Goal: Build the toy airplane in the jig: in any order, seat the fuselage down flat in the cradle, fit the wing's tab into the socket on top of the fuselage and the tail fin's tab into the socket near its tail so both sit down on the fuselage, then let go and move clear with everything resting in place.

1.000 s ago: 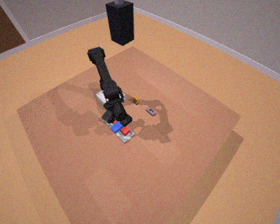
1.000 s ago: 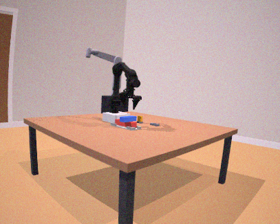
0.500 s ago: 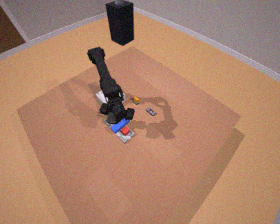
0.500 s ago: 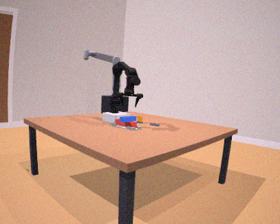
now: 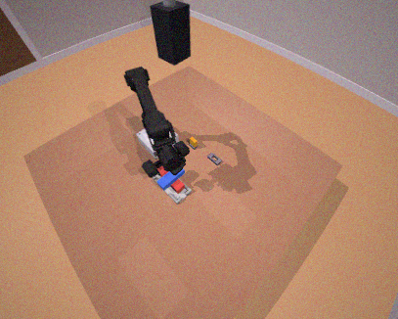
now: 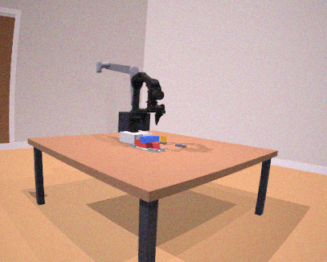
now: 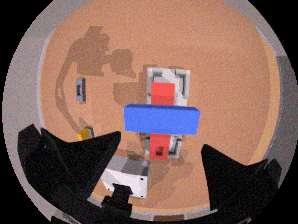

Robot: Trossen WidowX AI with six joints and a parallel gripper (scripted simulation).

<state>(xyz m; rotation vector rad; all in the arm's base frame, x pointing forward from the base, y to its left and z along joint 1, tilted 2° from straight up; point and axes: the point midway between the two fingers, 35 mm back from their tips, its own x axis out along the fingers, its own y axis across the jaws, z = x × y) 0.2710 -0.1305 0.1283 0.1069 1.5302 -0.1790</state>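
The red fuselage lies along the pale grey cradle and looks flat in it. The blue wing lies crosswise on top of the fuselage and looks level; its tab is hidden. The tail socket shows as a dark square hole, with nothing in it. The yellow tail fin stands apart from the fuselage, in a small grey holder. My gripper is open and empty above the fuselage, clear of the wing.
A small grey holder lies beyond the tail fin, with nothing in it. A white block is close to the cradle's tail end. A dark box stands beyond the table.
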